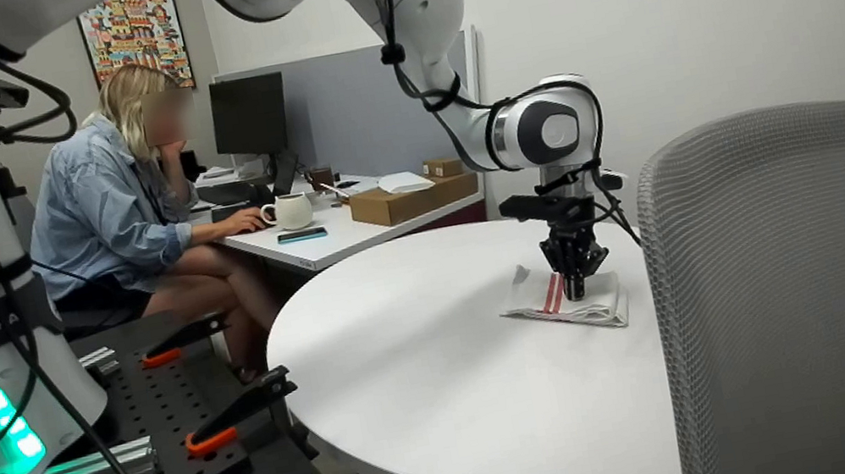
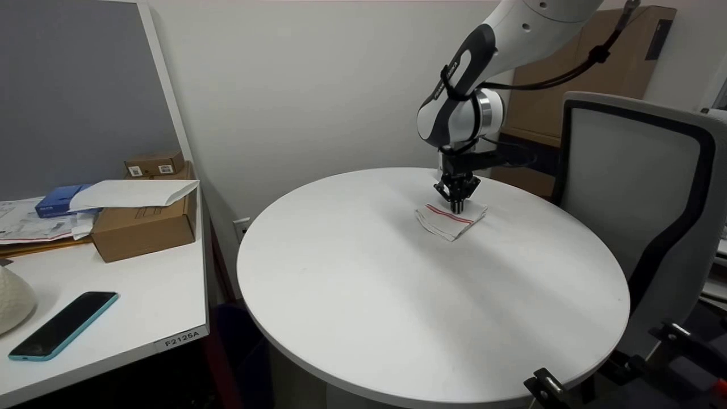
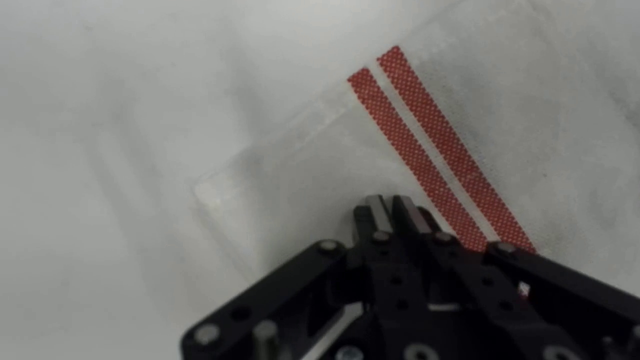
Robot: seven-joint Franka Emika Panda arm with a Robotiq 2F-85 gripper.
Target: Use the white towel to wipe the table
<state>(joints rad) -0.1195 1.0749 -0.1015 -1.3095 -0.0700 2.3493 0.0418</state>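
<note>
The white towel [image 1: 603,303] with red stripes lies folded and slightly rumpled on the round white table [image 1: 428,373]. Both also show in an exterior view, towel [image 2: 446,225] and table [image 2: 363,295]. My gripper [image 1: 575,295] points straight down onto the towel, and it also shows there [image 2: 456,210]. In the wrist view the two fingertips [image 3: 388,201] are close together on the white part of the towel [image 3: 310,195], just beside the two red stripes. I see no cloth pinched between the fingers. The contact under the tips is hidden.
A grey mesh chair [image 1: 807,276] stands against the table, also in an exterior view [image 2: 636,165]. A desk with cardboard boxes [image 2: 145,224] and a phone [image 2: 63,325] stands beside it. A person [image 1: 101,188] sits at the desk. Clamps [image 1: 237,414] sit near the robot base.
</note>
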